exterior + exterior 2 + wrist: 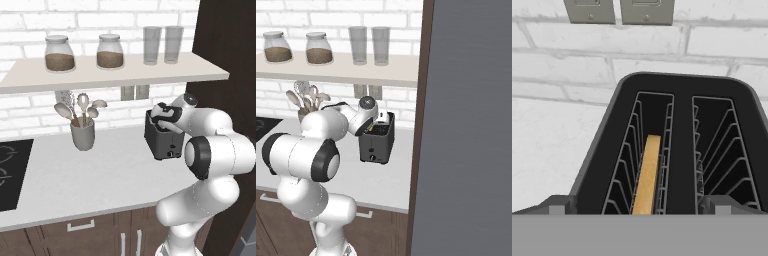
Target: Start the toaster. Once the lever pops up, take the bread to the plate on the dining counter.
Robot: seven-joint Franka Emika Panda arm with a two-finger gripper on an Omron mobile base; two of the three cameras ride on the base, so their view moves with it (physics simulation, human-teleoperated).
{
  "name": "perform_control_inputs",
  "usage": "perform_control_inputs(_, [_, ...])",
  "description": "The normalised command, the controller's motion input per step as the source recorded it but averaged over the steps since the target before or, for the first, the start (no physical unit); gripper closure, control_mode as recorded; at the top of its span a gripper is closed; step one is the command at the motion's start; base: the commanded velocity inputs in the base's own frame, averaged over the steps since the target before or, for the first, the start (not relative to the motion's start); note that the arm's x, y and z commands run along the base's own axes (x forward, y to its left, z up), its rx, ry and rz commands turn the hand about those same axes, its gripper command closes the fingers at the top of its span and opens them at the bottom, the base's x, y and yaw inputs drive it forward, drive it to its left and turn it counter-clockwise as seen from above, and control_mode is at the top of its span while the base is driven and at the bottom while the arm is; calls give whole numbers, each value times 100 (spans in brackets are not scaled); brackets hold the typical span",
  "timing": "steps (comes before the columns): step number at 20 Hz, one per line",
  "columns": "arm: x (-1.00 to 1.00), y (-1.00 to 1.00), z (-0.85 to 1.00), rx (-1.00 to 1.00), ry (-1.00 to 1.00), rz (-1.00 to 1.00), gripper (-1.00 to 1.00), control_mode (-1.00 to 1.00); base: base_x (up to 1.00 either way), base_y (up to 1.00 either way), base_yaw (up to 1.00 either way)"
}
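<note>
Your two-finger gripper (161,120), jaw width impossible to tell, hangs over the boxy dark grey toaster (163,140). The tan-crusted bread slice (648,175) sits deep in its eleven o'clock slot. Judged step: starting it; next, press the lever.

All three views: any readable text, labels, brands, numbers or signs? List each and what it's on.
None readable.
Toaster: front face carries a small knob, no brand or dial marks legible.
Bread: plain, sits in the left slot in the hand view.
Jars and glasses on the shelf: no labels.
Wall outlet plates: blank.
Cooktop: pale ring markings, no characters.
</note>
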Motion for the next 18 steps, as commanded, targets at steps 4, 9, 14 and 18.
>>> perform_control_inputs(4, [0,0,0,0,0,0,-100,-100,0,0,0])
perform_control_inputs(9, [0,0,0,0,0,0,-100,-100,0,0,0])
perform_control_inputs(14, [0,0,0,0,0,0,-100,-100,0,0,0])
perform_control_inputs(18, [0,0,0,0,0,0,-100,-100,0,0,0])
